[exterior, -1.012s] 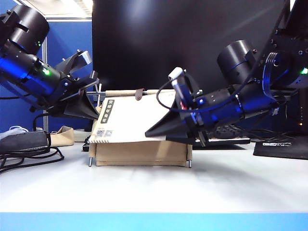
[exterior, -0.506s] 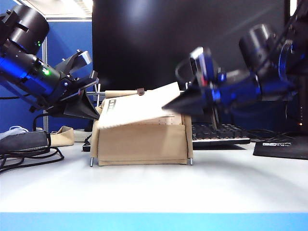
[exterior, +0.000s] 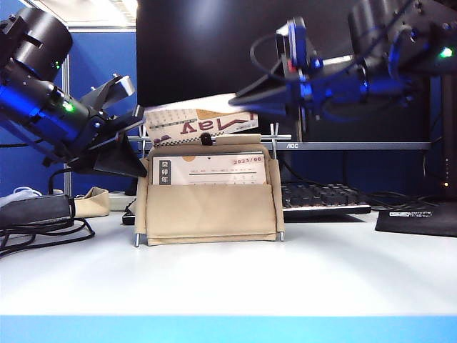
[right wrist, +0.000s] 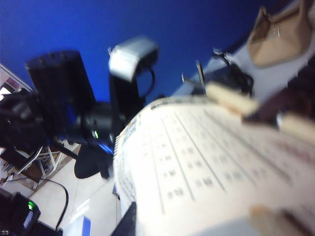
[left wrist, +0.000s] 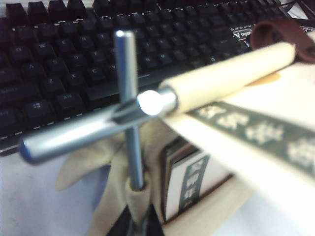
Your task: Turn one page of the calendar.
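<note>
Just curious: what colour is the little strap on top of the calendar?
Brown; the strap shows best in the exterior view.

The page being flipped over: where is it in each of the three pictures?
Exterior view: the page is lifted above the calendar, pinched by the right gripper.
Left wrist view: white sheet with dark label strip below the canvas-covered rod.
Right wrist view: fills the foreground.
Shared landmark: the calendar's canvas-covered top rod.
</note>
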Controlling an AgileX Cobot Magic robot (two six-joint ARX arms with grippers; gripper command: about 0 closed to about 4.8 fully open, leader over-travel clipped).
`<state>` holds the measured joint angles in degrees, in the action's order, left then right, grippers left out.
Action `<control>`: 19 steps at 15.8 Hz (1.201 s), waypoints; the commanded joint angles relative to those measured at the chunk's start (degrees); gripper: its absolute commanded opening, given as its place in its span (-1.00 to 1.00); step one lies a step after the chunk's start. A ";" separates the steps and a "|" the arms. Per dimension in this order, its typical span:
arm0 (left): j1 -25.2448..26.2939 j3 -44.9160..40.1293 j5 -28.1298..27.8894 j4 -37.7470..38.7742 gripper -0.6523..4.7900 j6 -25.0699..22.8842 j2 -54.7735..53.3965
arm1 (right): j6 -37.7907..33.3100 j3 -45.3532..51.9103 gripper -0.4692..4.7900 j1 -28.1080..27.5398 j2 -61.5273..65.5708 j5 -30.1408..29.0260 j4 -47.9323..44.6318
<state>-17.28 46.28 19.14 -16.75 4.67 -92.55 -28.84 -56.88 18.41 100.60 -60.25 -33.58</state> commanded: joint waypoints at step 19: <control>-0.02 -0.02 0.63 2.58 -0.78 -1.44 -0.15 | -1.16 -8.15 -0.05 -2.71 -0.02 28.61 -1.79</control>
<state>-17.34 46.28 19.79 -16.62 4.03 -92.55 -30.35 -64.55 16.25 100.68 -32.86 -34.02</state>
